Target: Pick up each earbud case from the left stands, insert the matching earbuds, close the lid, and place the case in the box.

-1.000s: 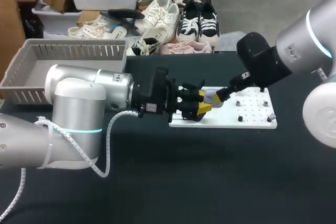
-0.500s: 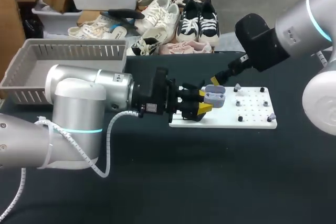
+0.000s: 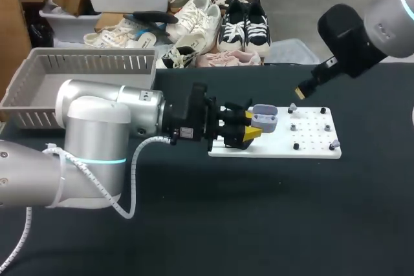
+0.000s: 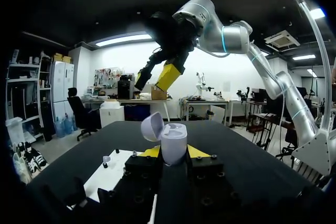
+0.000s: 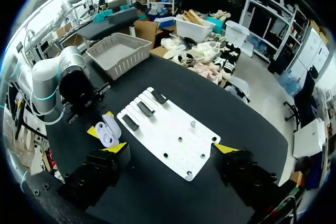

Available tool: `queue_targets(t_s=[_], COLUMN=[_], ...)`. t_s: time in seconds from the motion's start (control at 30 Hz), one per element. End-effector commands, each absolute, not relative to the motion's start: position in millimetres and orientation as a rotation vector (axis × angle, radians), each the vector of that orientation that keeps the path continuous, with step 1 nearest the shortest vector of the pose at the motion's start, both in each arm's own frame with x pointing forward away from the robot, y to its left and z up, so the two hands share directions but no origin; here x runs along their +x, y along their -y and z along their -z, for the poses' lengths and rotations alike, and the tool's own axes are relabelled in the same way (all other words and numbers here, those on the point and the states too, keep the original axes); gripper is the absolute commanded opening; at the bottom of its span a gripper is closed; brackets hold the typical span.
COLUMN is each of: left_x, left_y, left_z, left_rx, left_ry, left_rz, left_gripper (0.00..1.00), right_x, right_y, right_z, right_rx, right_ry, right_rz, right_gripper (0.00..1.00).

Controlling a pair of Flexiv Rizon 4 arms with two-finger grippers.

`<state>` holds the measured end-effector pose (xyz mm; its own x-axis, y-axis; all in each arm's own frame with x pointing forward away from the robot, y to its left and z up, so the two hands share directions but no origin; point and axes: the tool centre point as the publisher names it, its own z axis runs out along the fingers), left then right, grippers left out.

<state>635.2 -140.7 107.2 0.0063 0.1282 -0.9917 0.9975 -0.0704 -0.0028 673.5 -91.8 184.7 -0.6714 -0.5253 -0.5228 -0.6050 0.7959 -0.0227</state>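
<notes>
Standing clamped in the left pincer (image 4: 173,153), earbud case (image 4: 174,141) (lid (image 4: 151,127) open).

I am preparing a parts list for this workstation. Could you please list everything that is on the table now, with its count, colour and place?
table: one, black, under everything.
basket: one, grey, slotted walls, at the table's far left corner.
board: one, white, flat on the table, right of the middle.
stands: three, black, in a row on the board's left end.
pegs: several, dark or grey, scattered on the board; I cannot tell whether any hold earbuds.
earbud case: one, pale lilac, lid open, held over the board's left end.
left gripper: yellow tips, shut on the earbud case.
right gripper: yellow tips, open and empty, raised above the board's far side.
</notes>
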Motion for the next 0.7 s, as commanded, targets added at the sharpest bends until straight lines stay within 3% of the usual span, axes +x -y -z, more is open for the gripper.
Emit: queue_targets(t_s=[0.03,0.7], left_x=[637,636], left_y=[138,131], left_z=[-106,-107], left_rx=[1.361,1.359], left_ry=[-1.256,-1.233], left_rz=[1.158,1.107], left_gripper=[0.0,0.0], right_x=[659,661], right_y=[100,146], right_z=[-185,-115], right_rx=[-0.727,-0.661], right_ry=[-2.455,-2.664], right_rz=[0.118,0.229], right_gripper=[1.0,1.0])
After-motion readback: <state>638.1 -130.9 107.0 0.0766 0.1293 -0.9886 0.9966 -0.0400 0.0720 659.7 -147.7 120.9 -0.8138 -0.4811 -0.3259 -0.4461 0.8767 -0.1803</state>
